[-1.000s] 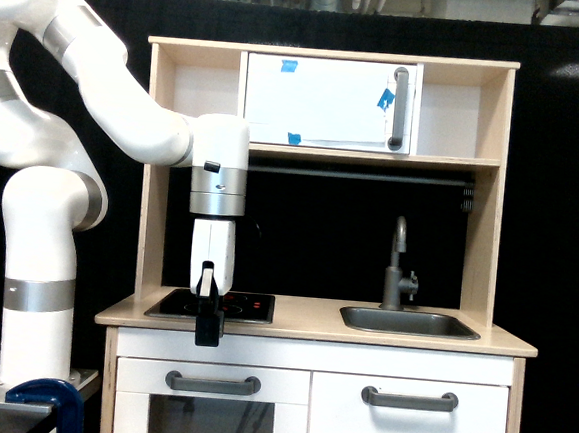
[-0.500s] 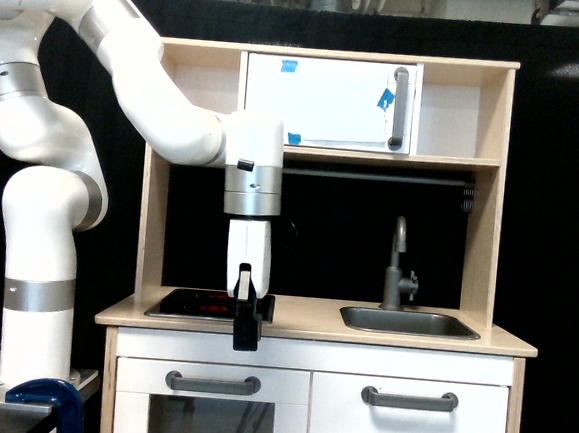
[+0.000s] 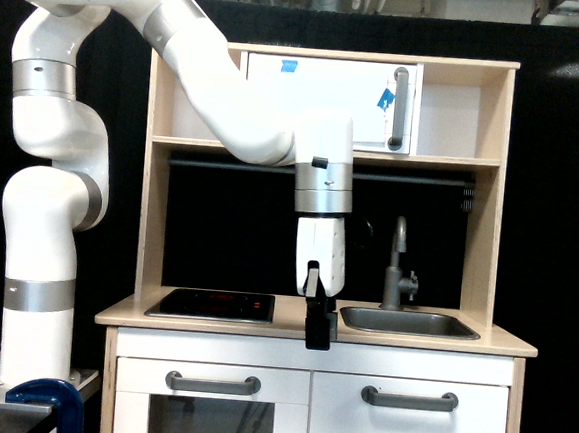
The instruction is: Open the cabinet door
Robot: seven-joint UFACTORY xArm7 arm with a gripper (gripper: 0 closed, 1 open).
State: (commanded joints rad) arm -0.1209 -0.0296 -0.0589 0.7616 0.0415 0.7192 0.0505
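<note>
A black curtain hangs behind a wooden toy kitchen, with ceiling ducts just visible above it; only the exterior view is given.

The kitchen has three doors. One is the cabinet door (image 3: 409, 421), plain white and shut, at the lower part of the view's right, under the sink (image 3: 408, 323), with one horizontal grey bar handle (image 3: 410, 399) near its top edge. Beside it on the view's left is the oven door (image 3: 210, 407) with a glass window and a matching bar handle — two horizontal bars in all. The third is the upper door (image 3: 319, 100), white, with one vertical handle and three bits of blue tape. On the countertop (image 3: 303, 328) there is one black hob (image 3: 212, 304), one sink and one grey tap (image 3: 399, 270).

One white arm (image 3: 44, 217) rises at the view's left and reaches across the front of the kitchen, its wrist pointing straight down. The gripper (image 3: 318, 331) hangs in front of the counter's edge between hob and sink — above the seam between the two lower doors and apart from both handles. Its dark fingers are seen edge-on as a single narrow block, so I cannot tell how far they are parted; nothing is visibly held between them.
</note>
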